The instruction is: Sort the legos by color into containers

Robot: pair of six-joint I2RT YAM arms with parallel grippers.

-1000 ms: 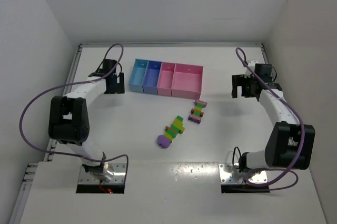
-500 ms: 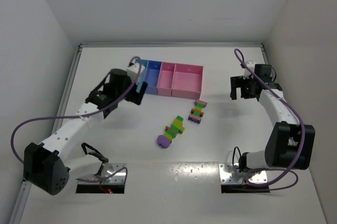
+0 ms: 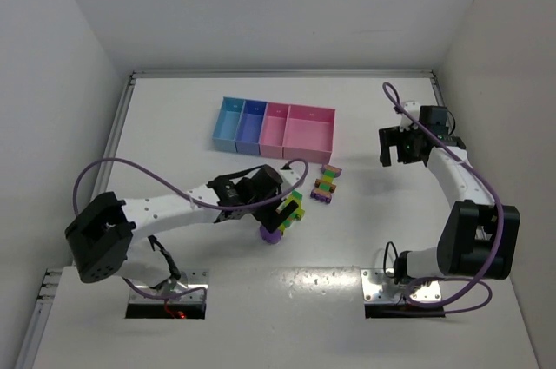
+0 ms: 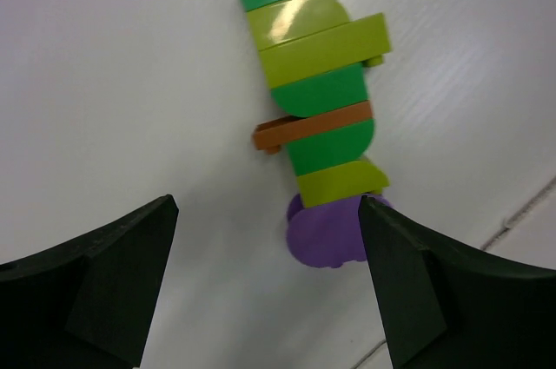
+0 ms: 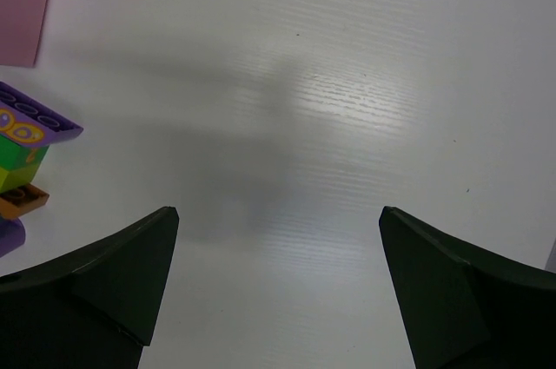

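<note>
Left wrist: lego strip (image 4: 317, 108) lies just beyond the wide-apart left end effector (image 4: 268, 206).

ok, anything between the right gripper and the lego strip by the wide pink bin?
Nothing. The top view shows only bare table between the right gripper and that lego strip; the right wrist view agrees.

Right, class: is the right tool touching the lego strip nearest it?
Apart. The top view shows bare table between the right tool and that lego strip.
</note>
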